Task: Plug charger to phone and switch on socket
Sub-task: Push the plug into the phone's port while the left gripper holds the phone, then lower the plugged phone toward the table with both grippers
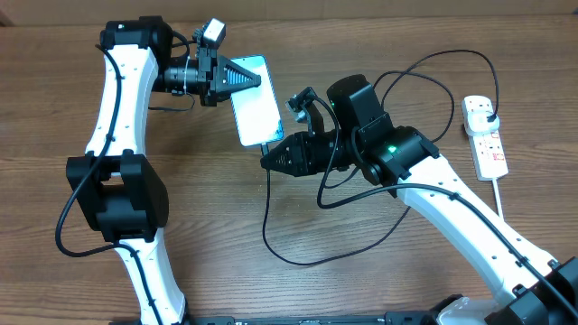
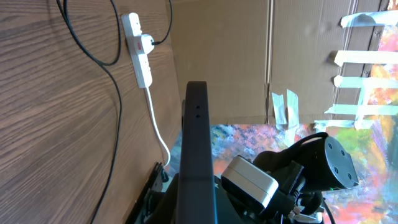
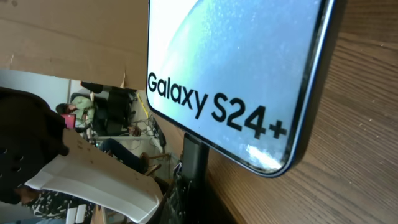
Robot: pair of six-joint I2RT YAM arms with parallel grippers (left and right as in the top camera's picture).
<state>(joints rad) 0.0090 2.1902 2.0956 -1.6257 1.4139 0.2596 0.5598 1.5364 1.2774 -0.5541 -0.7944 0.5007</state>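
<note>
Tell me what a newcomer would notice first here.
The light-blue phone at centre, reading Galaxy S24+, with the left gripper at its far end and the right gripper at its near end. The black charger loops below it; the white socket lies at the right edge.

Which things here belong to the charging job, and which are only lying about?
For the job: slim blue-screened smartphone, long thin black charger cable, small white rectangular power strip.
Lying about: brown cardboard wall, white tape strips.
</note>
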